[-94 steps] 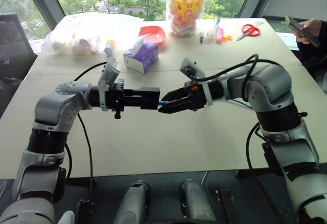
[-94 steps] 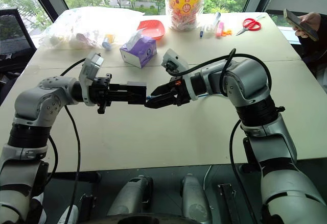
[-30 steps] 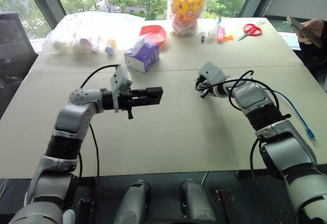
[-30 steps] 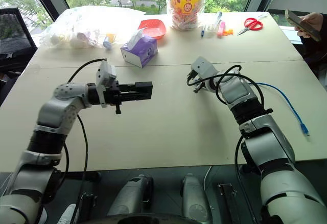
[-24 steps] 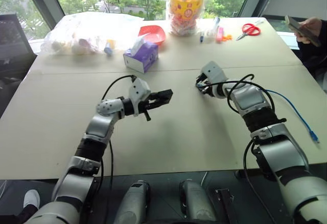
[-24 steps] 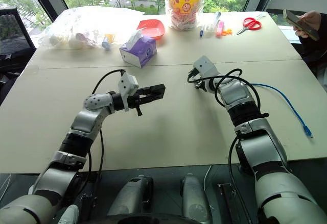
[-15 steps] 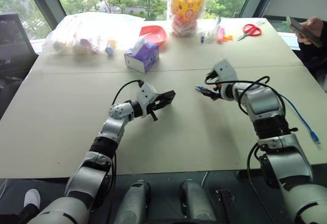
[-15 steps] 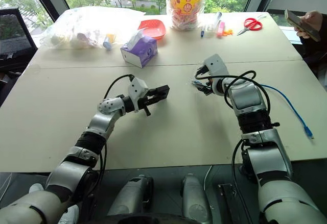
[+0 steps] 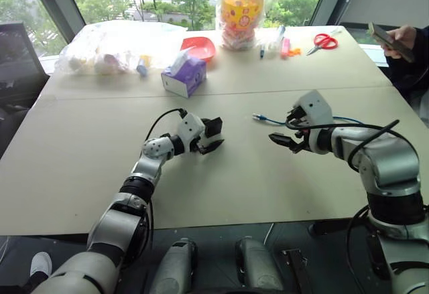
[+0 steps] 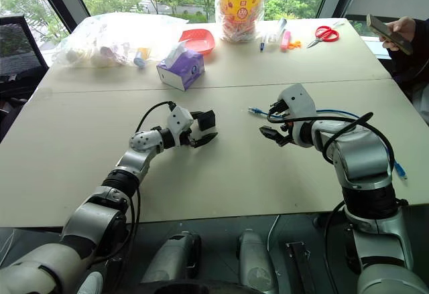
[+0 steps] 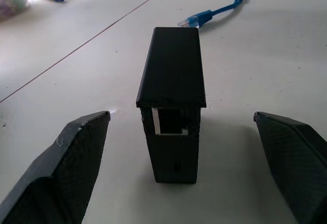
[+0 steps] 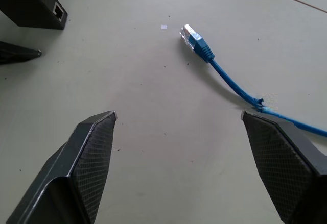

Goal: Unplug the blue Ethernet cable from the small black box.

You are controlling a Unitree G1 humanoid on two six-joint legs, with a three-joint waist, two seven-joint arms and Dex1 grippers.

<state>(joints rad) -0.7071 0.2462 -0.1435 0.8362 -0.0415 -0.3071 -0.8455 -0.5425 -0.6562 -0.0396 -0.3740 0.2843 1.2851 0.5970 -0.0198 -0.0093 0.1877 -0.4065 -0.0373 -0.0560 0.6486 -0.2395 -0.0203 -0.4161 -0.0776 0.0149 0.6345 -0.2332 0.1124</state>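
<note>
The small black box (image 11: 173, 106) stands on edge on the table between the fingers of my open left gripper (image 9: 213, 137), which do not touch it; its empty port faces the wrist camera. The blue Ethernet cable (image 9: 268, 119) lies loose on the table, its clear plug (image 12: 194, 39) free and a short way right of the box (image 10: 206, 120). From the plug the cable (image 10: 335, 113) trails behind my right hand toward the table's right edge. My right gripper (image 9: 280, 140) hovers just short of the plug, open and holding nothing.
At the back stand a purple tissue box (image 9: 184, 76), a red bowl (image 9: 199, 45), a clear plastic bag (image 9: 107, 43), a bagged yellow jar (image 9: 242, 9), pens (image 9: 281, 43) and red scissors (image 9: 325, 39). A person's hand holding a phone (image 9: 392, 38) is at the far right.
My left gripper came down with the box and opened, leaving it standing on the table. The right gripper let go of the plug and drew back; the plug now lies on the table.
</note>
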